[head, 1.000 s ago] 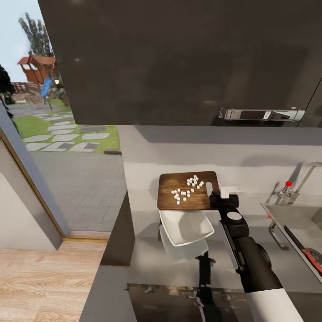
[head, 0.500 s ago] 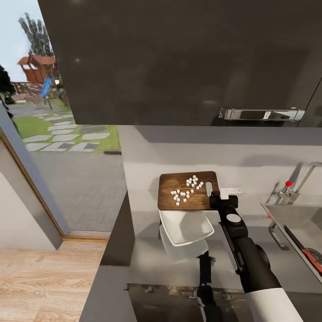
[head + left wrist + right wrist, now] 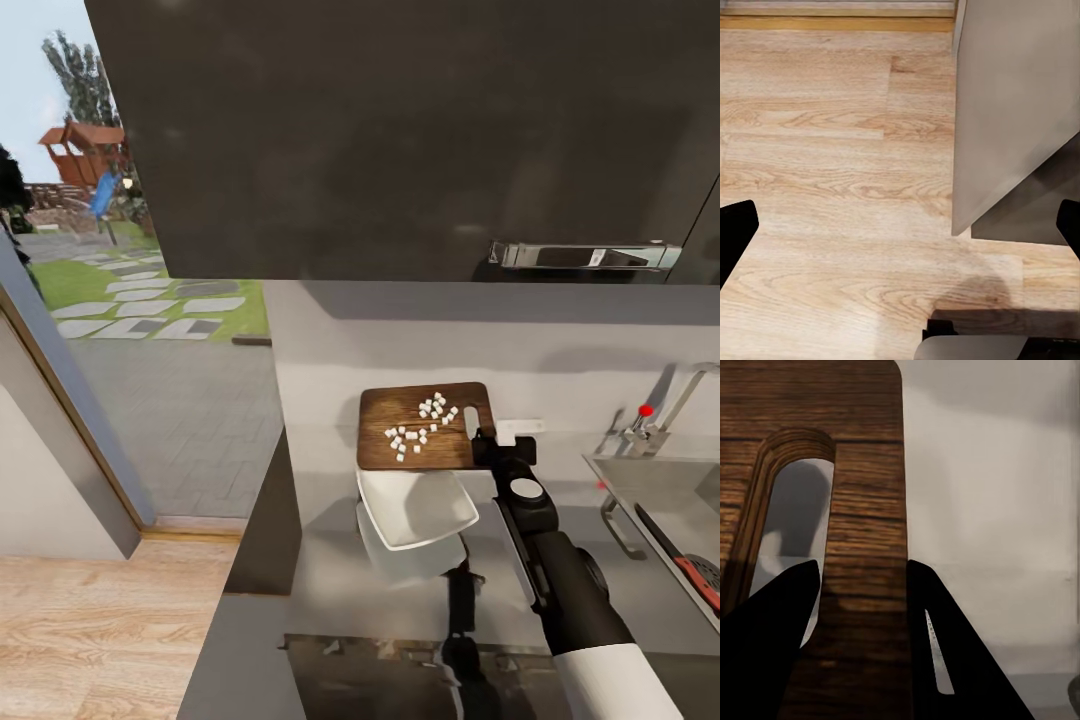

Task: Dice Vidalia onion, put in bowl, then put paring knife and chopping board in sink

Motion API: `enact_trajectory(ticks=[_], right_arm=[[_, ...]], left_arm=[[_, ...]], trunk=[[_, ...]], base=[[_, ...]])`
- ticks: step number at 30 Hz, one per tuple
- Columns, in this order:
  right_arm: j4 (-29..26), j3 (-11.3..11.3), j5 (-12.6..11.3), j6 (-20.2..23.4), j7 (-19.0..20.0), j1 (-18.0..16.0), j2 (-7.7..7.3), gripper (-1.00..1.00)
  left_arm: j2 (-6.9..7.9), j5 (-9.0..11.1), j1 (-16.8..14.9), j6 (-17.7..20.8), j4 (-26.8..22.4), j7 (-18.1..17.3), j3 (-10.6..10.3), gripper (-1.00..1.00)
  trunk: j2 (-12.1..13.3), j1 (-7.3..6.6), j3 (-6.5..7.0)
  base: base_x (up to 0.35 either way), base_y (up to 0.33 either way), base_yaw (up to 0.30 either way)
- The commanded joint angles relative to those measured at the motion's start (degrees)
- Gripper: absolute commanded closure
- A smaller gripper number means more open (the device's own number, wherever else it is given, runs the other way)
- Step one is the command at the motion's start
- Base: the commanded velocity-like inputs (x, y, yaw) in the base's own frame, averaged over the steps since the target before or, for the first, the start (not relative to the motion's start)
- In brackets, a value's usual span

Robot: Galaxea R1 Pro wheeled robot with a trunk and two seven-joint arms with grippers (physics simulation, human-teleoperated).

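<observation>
Writing: I read none anywhere.
Right gripper (image 3: 861,585): I see fingers pinching the brown wooden chopping board (image 3: 425,428) edge beside its slot, centre frame.
Left gripper (image 3: 900,225): spread, over plank floor (image 3: 832,150).
Diced white onion cubes (image 3: 420,425): on board, above white squarish bowl (image 3: 415,505).

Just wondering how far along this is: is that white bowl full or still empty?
Empty. The bowl shows a bare white inside, while the diced onion lies on the chopping board.
</observation>
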Motion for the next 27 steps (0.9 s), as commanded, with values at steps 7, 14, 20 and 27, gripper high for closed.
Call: enact_trajectory(ticks=[7,14,20,27], right_arm=[[-0.1,0.1,0.6,0.1,-0.1,-0.1,-0.3,1.0],[-0.1,0.1,0.6,-1.3,-0.2,-0.1,-1.58,1.0],[-0.1,0.1,0.6,-1.5,-0.3,-0.1,-1.79,1.0],[-0.1,0.1,0.7,-1.9,-0.4,-0.1,-2.2,1.0]], left_arm=[[0.03,0.6,0.0,-0.1,-0.1,0.1,-0.1,-1.0],[0.03,0.6,0.0,-0.1,-0.1,0.1,-0.1,-1.0],[0.03,0.6,0.0,-0.1,-0.1,0.1,-0.1,-1.0],[0.03,0.6,0.0,-0.1,0.0,0.1,-0.1,-1.0]], trunk=[[-0.1,0.03,-0.1],[-0.1,0.03,-0.1],[-0.1,0.03,-0.1],[-0.1,0.03,-0.1]], base=[[0.0,0.0,0.0],[0.0,0.0,0.0],[0.0,0.0,0.0],[0.0,0.0,0.0]])
